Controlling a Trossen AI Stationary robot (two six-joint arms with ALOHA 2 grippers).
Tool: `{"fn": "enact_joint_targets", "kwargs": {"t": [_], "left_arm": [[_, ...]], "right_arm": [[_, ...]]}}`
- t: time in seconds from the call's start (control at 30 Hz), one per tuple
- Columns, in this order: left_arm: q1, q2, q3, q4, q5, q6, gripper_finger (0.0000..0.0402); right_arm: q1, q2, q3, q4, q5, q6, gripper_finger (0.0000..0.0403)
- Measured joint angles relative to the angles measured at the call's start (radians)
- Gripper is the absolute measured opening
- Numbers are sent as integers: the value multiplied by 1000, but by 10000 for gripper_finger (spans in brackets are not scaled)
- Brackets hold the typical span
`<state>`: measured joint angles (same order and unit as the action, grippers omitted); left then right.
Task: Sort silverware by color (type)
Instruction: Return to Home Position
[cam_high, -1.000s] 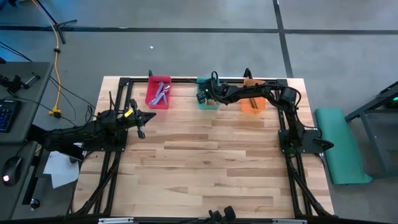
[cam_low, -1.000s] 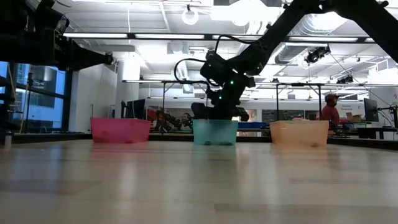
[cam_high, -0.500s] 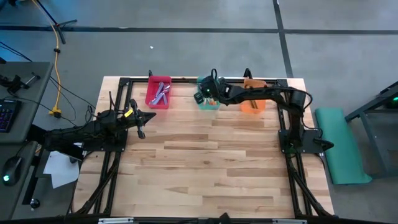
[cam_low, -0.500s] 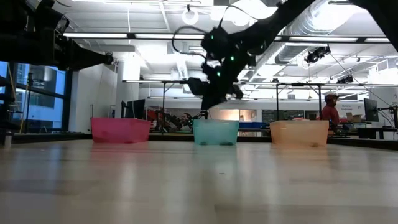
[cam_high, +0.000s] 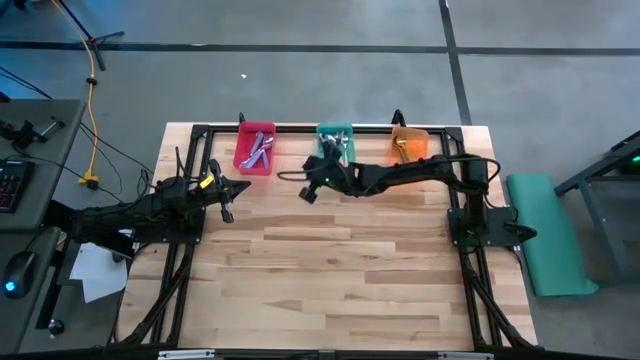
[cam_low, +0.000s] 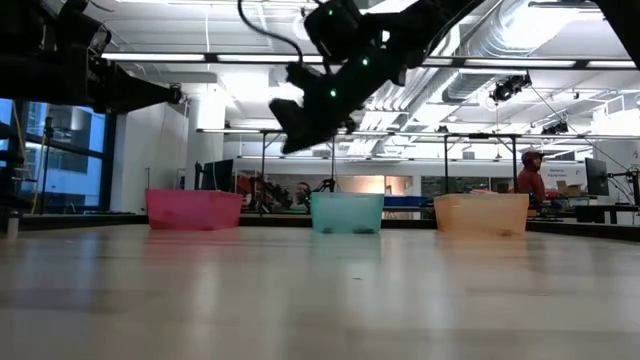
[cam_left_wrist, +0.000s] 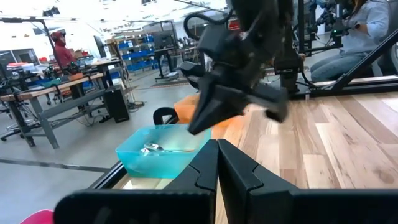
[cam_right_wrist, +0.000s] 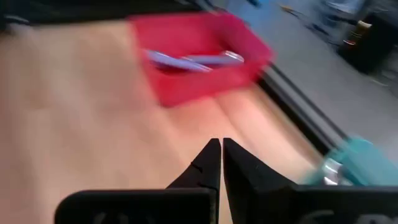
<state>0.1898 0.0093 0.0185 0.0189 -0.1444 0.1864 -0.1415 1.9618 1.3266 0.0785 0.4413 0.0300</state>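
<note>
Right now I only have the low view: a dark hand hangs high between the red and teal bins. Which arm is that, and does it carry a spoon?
Observer: It is the right hand, over bare wood in front of the teal bin. Its own wrist view shows it shut with nothing held.
Operator: Any spoons lying loose on the table?
Observer: I see none on the table in the high view. The purple-handled spoons lie inside the red bin.
Operator: Where is the other arm?
Observer: The left hand is shut and waits over the table's left side, just in front of the red bin.
</note>
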Motion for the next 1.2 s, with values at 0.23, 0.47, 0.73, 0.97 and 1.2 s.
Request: {"fn": "enact_joint_targets", "kwargs": {"t": [0.23,0.47,0.73,0.97,1.2], "left_arm": [[0,0,0,0,0,0,1],[0,0,0,0,0,0,1],[0,0,0,0,0,0,1],[-1,-2,0,0,3,0,1],[0,-5,-5,12,4,0,1]], "right_arm": [[43,7,-10,38,-96,-97,0],[12,-23,-275,410,-360,-136,0],[-2,-279,-600,557,-472,-114,0],[36,-606,-886,611,-433,-92,0],[53,-908,-1094,620,-377,-93,0]]}}
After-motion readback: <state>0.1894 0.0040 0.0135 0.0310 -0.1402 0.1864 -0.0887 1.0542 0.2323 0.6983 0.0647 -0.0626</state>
